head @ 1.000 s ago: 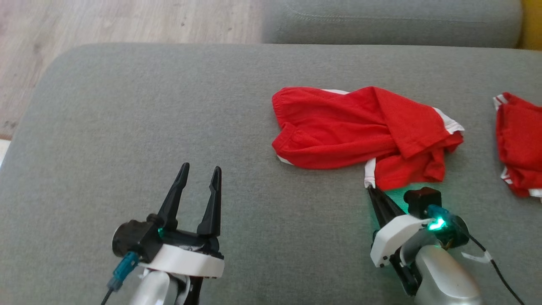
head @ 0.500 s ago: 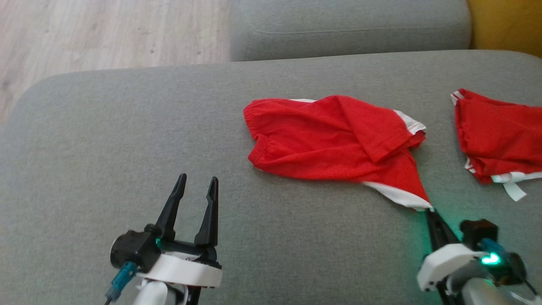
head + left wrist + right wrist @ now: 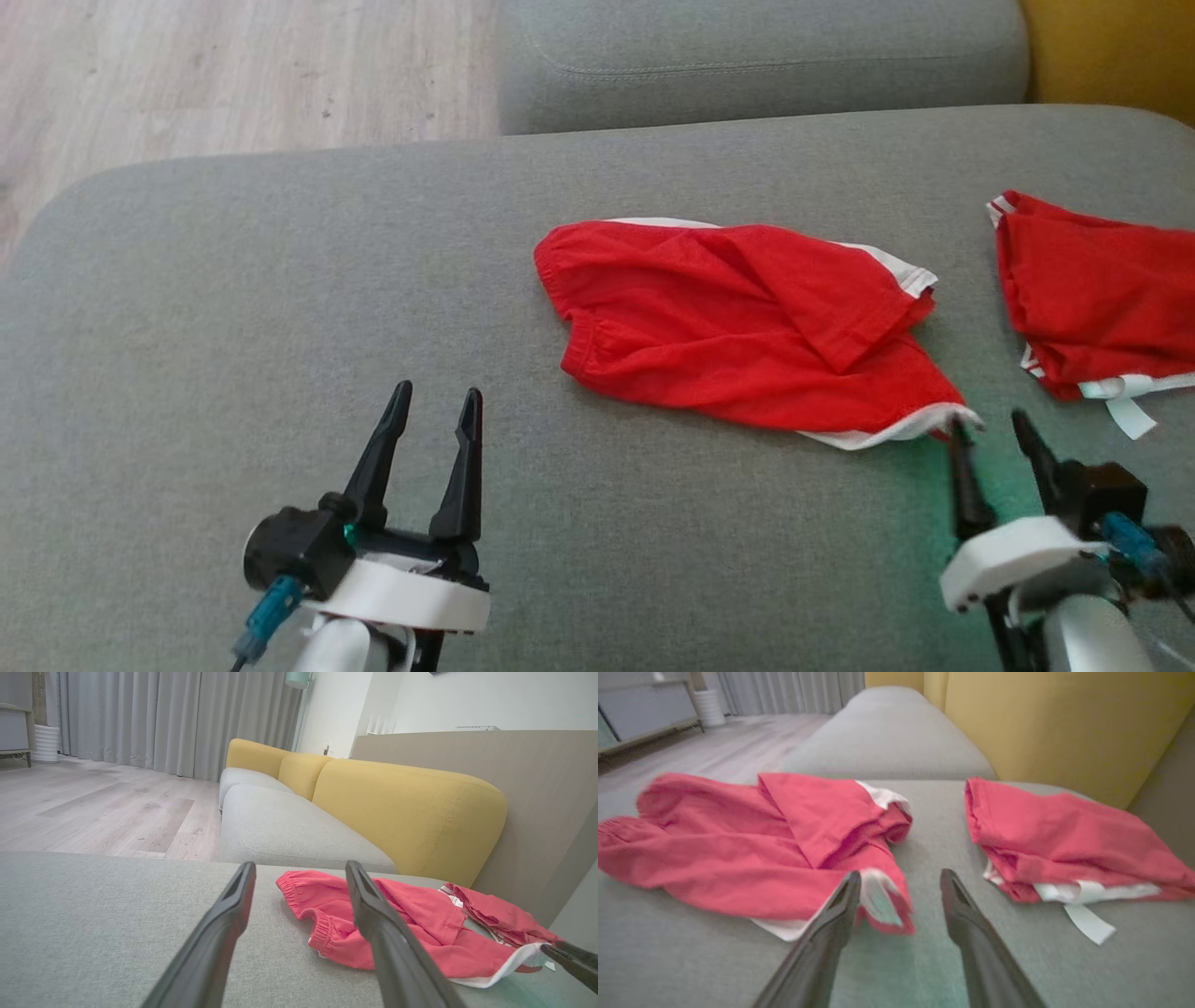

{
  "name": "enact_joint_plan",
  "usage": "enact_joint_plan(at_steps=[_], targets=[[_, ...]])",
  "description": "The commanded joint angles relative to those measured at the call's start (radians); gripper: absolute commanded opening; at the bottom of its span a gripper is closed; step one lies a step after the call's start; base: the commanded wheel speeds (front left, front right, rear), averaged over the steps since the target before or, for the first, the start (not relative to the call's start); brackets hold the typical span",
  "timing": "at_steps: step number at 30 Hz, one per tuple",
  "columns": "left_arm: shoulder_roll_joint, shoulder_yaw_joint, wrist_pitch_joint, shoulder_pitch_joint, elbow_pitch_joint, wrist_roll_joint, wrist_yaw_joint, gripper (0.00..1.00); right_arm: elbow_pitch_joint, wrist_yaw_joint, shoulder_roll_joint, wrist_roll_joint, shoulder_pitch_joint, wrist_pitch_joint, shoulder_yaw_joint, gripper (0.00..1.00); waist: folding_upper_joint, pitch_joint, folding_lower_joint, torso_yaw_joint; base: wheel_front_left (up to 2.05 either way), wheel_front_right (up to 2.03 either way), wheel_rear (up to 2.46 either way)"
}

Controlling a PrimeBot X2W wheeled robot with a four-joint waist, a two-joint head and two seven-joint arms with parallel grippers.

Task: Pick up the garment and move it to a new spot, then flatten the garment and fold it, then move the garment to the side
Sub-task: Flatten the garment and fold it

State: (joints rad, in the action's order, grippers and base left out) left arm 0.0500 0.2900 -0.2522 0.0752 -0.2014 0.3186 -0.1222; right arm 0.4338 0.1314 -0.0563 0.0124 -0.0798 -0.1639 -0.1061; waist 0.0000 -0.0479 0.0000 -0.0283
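Observation:
A red garment with white trim (image 3: 747,327) lies crumpled on the grey sofa seat (image 3: 280,308), its white-edged hem corner (image 3: 934,422) pulled out toward me. My right gripper (image 3: 988,425) stands open just behind that corner, which lies loose between its fingers in the right wrist view (image 3: 882,900). My left gripper (image 3: 437,403) is open over bare cushion, left of the garment (image 3: 411,924) and apart from it.
A second red garment (image 3: 1092,299) with a white strap lies folded at the right (image 3: 1069,844). The seat's rounded left edge drops to wooden floor (image 3: 187,75). Another grey cushion (image 3: 747,56) and a yellow backrest (image 3: 402,807) stand behind.
My right gripper has opened and let go of the hem corner it had pulled out; the corner now lies loose on the seat. The left gripper has not moved.

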Motion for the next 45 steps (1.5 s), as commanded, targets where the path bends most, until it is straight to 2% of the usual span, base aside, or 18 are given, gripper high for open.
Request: enact_joint_plan(at_steps=[1,5,9,17,26,35,43,45], targets=[[0.0,-0.033,-0.01,0.039,0.028,-0.001,0.005,1.0,-0.049,-0.001,0.0,-0.013,-0.013,-0.021,0.039,1.0,0.0,-0.001,0.0,-0.005,0.0,0.0,0.0],[0.0,-0.033,-0.01,0.039,0.026,-0.002,0.003,1.0,-0.134,-0.001,0.003,-0.066,-0.006,-0.054,0.106,1.0,0.0,-0.001,0.0,-0.023,0.0,0.0,0.0],[0.0,-0.028,-0.01,0.039,0.025,0.0,0.002,1.0,-0.21,-0.001,-0.001,-0.13,0.005,-0.073,0.218,1.0,0.0,-0.005,0.0,-0.047,0.0,0.0,0.0],[0.0,-0.013,-0.01,0.049,0.027,0.006,0.001,1.0,-0.18,-0.001,-0.069,-0.181,-0.025,-0.062,0.439,1.0,0.0,-0.028,0.0,-0.104,0.0,0.0,0.0],[0.0,0.022,-0.01,0.076,0.025,0.019,-0.001,1.0,-0.008,-0.001,-0.083,-0.175,-0.22,-0.043,0.607,1.0,0.0,-0.08,0.0,-0.194,0.0,0.0,0.0],[0.0,0.047,-0.01,0.094,0.018,0.034,0.003,1.0,0.236,-0.001,-0.064,-0.159,-0.368,-0.039,0.631,1.0,0.0,-0.111,0.0,-0.27,0.0,0.0,0.0],[0.0,0.059,-0.01,0.098,0.023,0.045,0.008,1.0,0.409,-0.001,-0.052,-0.146,-0.459,-0.063,0.655,1.0,0.0,-0.124,0.0,-0.301,0.0,0.0,0.0],[0.0,0.063,-0.01,0.099,0.022,0.048,0.008,1.0,0.437,-0.001,-0.044,-0.155,-0.474,-0.072,0.659,0.0,0.0,-0.127,0.0,-0.303,0.0,0.0,0.0]])
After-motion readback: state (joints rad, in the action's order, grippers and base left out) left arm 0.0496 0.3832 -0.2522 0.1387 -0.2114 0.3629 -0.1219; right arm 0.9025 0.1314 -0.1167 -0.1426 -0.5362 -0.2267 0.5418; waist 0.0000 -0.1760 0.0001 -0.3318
